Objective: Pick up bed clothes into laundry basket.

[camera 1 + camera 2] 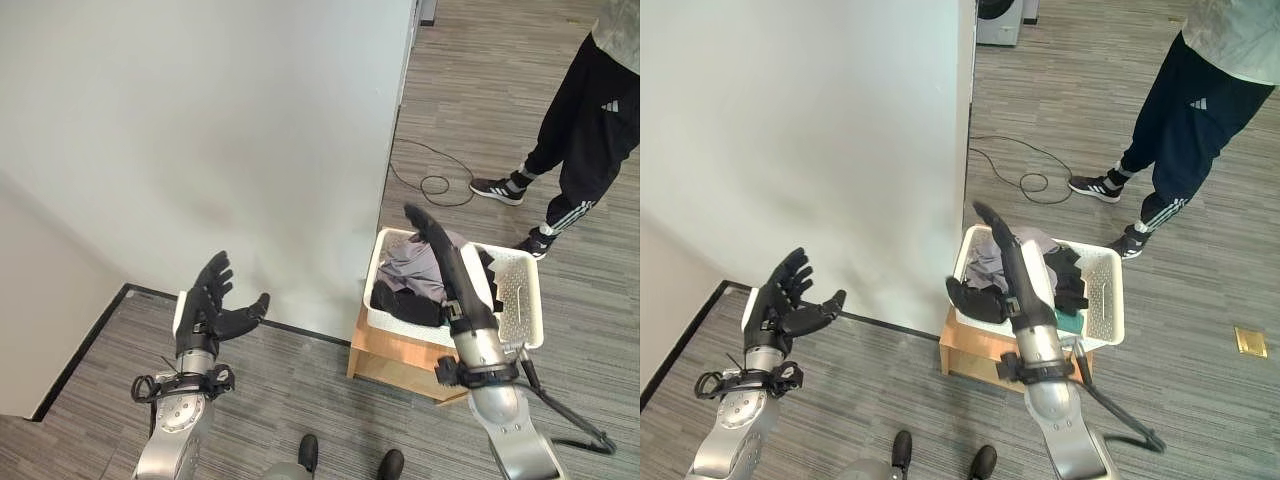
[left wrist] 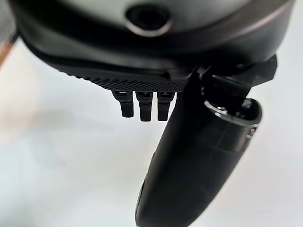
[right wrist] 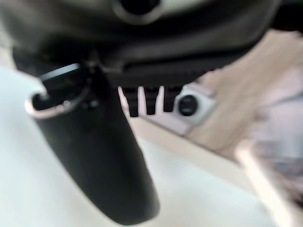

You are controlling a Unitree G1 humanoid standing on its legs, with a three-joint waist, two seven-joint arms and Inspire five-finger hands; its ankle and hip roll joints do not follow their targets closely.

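Observation:
A white laundry basket [image 1: 522, 300] stands on a low wooden stand [image 1: 390, 366] beside the white wall [image 1: 200, 120]. Grey clothes [image 1: 412, 266] and black clothes [image 1: 404, 306] lie piled inside it. My right hand [image 1: 438, 248] hovers over the basket's near side, open, with its fingers straight and pointing away from me, holding nothing. My left hand [image 1: 206, 306] is raised in front of the wall's lower edge, open with fingers spread, also empty. In the left wrist view the thumb [image 2: 194, 161] and fingertips [image 2: 145, 109] stand out against the white wall.
A person in dark trousers [image 1: 585, 130] stands on the grey wood floor just beyond the basket. A thin black cable [image 1: 432, 182] loops on the floor by the wall's end. A white appliance [image 1: 1000, 20] sits at the far end.

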